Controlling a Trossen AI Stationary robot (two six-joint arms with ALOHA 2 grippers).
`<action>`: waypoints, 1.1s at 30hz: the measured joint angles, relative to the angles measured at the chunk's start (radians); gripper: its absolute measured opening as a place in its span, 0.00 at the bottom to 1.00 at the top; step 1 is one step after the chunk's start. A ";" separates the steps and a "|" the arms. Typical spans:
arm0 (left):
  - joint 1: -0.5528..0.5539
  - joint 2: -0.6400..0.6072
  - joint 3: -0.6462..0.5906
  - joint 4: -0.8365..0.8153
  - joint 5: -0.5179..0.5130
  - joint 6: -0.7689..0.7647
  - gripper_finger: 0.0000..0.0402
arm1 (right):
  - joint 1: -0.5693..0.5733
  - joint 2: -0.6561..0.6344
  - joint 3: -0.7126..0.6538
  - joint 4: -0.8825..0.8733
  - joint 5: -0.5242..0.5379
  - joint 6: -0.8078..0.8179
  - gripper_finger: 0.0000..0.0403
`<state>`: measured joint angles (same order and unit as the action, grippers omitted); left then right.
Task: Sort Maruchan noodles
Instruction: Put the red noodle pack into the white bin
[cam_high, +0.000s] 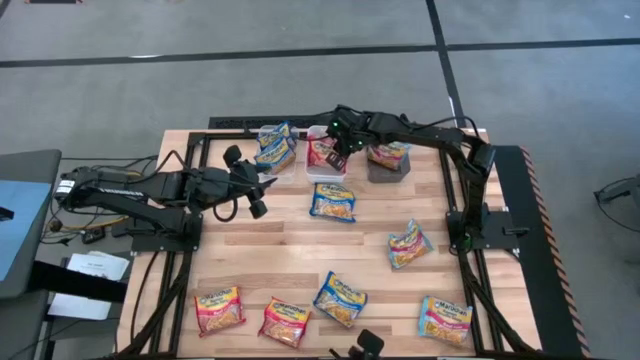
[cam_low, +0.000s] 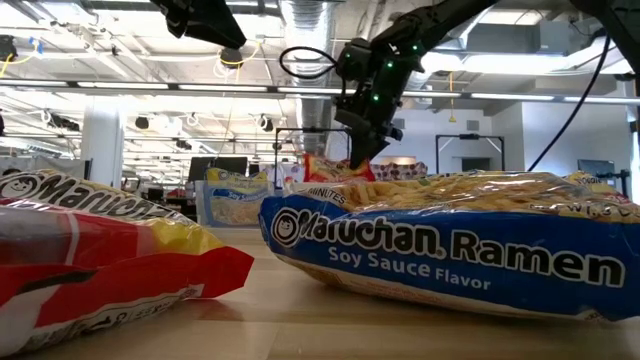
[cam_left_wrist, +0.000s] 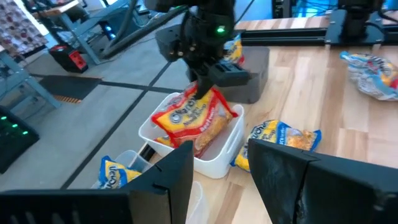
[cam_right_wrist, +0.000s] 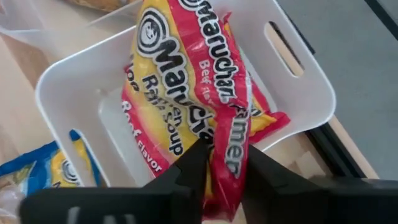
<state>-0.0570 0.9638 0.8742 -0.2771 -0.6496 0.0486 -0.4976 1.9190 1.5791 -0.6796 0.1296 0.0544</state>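
A: Where is the right tool (cam_high: 335, 148) in the high view?

B: It is at the top centre of the frame, over the white bin (cam_high: 310, 170). Its fingers (cam_right_wrist: 193, 168) stand on both sides of a red packet (cam_right_wrist: 205, 106), touching its crinkled end, and the packet hangs partly into the bin. Whether the grip is firm or already loosening, one cannot tell.

A: Why that bin?

B: Probably because red ones go there. Another red packet (cam_right_wrist: 146, 134) lies in the bin already. Both read "Maruchan Ramen" and "Beef Flavor". The clear bin (cam_high: 268, 133) to its left holds blue packets (cam_high: 277, 150), and the grey bin (cam_high: 388, 170) to its right holds an orange-trimmed one (cam_high: 388, 152).

A: And the left tool (cam_high: 252, 196)?

B: It waits at centre left, above the worktop (cam_high: 290, 250), its fingers apart and holding nothing.

A: What is left to sort?

B: Six packets lie loose on the worktop. One blue packet (cam_high: 333, 201) is just below the white bin. In the low view the nearest blue one (cam_low: 450, 250) reads "Maruchan Ramen, Soy Sauce Flavor".
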 joint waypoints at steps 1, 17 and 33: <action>0.000 0.000 0.000 0.002 0.008 0.000 0.36 | -0.004 0.000 0.000 0.002 0.000 0.001 0.30; 0.015 0.000 0.000 0.006 0.008 0.000 0.36 | -0.058 -0.011 0.000 0.017 -0.055 -0.050 0.49; 0.053 0.000 0.000 0.006 0.017 -0.006 0.36 | -0.212 0.000 0.135 0.079 -0.402 -0.110 0.48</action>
<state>-0.0036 0.9638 0.8742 -0.2712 -0.6327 0.0427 -0.7099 1.9191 1.7141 -0.6003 -0.2722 -0.0553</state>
